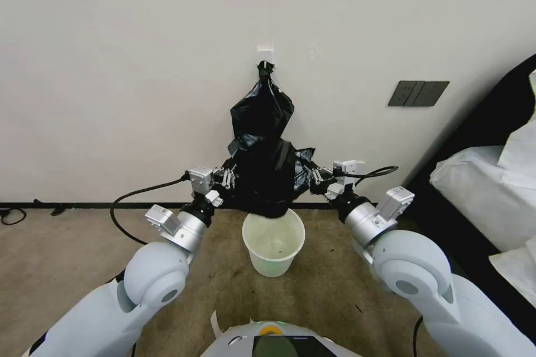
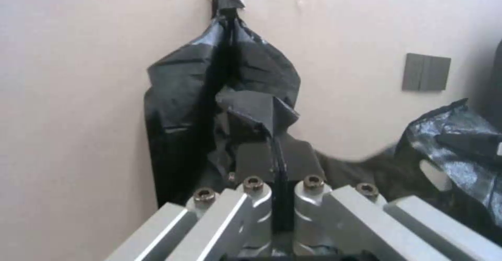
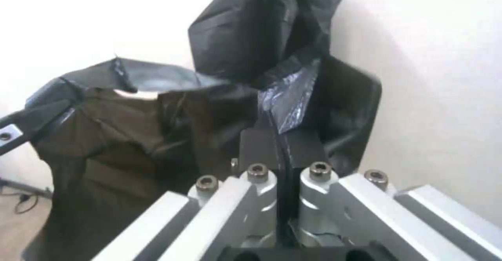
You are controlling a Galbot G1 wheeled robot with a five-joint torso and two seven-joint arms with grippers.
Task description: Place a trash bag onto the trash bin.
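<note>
The black trash bag (image 1: 268, 181) hangs stretched between my two grippers, its lower end just above the far rim of the cream trash bin (image 1: 273, 259) on the floor. My left gripper (image 1: 230, 177) is shut on the bag's left edge, and my right gripper (image 1: 314, 174) is shut on its right edge. The left wrist view shows that gripper (image 2: 276, 151) pinching a crumpled fold of the bag (image 2: 261, 112). Seen from the right wrist, the other gripper (image 3: 280, 145) clamps the bag (image 3: 131, 135), whose mouth is spread open.
A knotted black bag bunch (image 1: 262, 109) hangs from a wall hook (image 1: 266, 56) right behind the held bag. A grey wall plate (image 1: 419, 93) is to the right. White-covered bulk (image 1: 491, 195) crowds the right side. A black cable (image 1: 134, 195) loops on the carpet at left.
</note>
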